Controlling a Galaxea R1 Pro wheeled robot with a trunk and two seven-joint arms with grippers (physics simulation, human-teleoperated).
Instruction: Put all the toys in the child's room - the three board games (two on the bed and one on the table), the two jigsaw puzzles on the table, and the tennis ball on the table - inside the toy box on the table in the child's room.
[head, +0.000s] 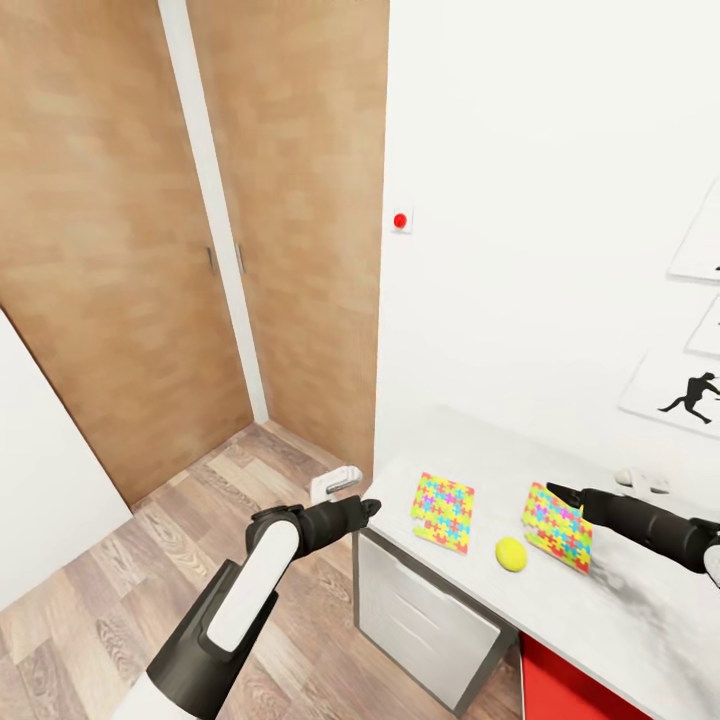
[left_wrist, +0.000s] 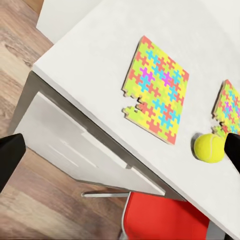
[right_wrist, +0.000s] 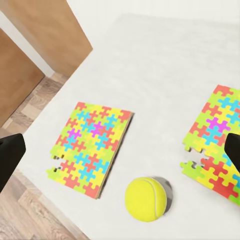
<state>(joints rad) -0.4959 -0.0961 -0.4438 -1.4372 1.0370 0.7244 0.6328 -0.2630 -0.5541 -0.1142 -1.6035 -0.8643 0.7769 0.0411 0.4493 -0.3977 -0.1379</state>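
The table (head: 640, 620) has a pale grey top with a matt, faintly mottled, stone-like look. On it lie two jigsaw puzzles (head: 443, 511) (head: 557, 526), flat like card, printed in bright colours without shine. Between them the tennis ball (head: 511, 553) looks yellow and fuzzy. Beside the table, the wardrobe doors (head: 130, 250) show matt wood grain, and the floor (head: 120, 580) is wood plank.

Pale table top (left_wrist: 95, 55) with a multicoloured jigsaw puzzle (left_wrist: 156, 90) lying flat, one corner missing pieces. Second jigsaw puzzle (left_wrist: 229, 107) partly cut off at frame edge. Yellow tennis ball (left_wrist: 209, 147) sits between them, near the table's front edge. White drawer unit (left_wrist: 75, 147) below, red seat (left_wrist: 160, 220), wood-plank floor (left_wrist: 45, 215). Dark fingertips (left_wrist: 10, 155) at both frame sides, spread wide apart.
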